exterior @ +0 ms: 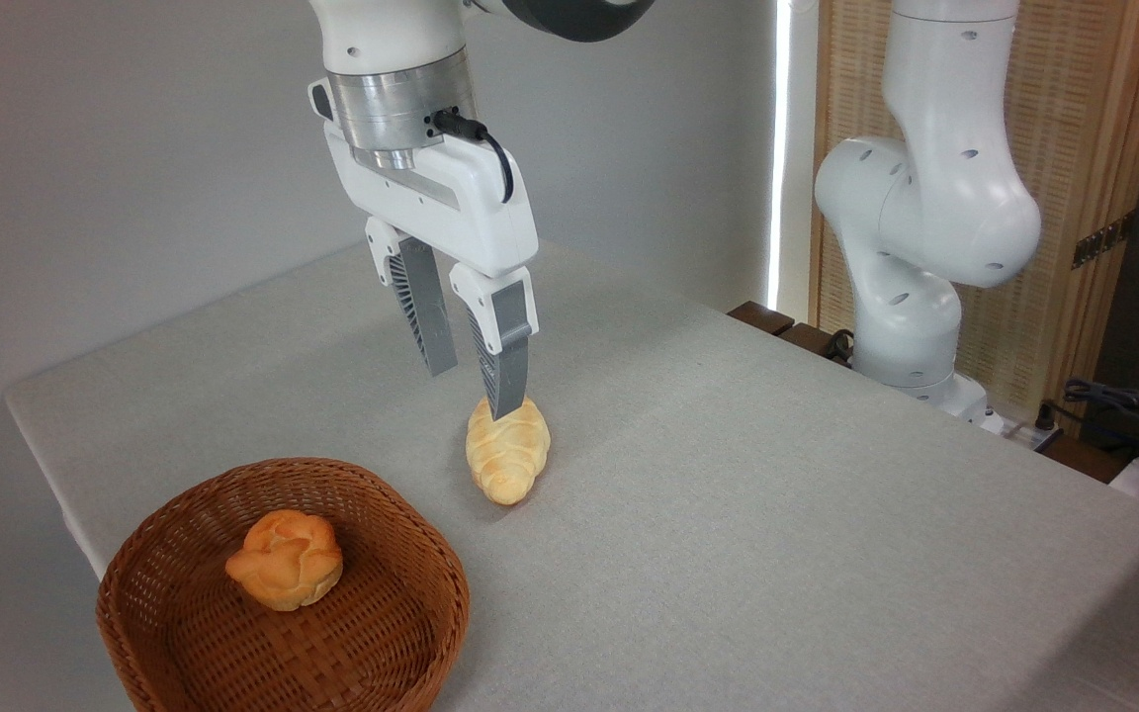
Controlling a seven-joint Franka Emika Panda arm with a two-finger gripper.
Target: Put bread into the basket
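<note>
One bread point(507, 450) lay on table point(777, 514), outside basket, just right of it and farther back. One basket point(283, 593) sat at table's near left corner; one knotted bun point(285, 559) lay inside it. My hand point(471, 381) hung over bread's far end, two fingers point(502, 361) apart, gripping nothing; nearer fingertip overlapped loaf's far tip in view, contact unclear. Bread count on table outside basket: one. Wooden screen point(1074, 198) stood behind arm base point(911, 326), right.
</note>
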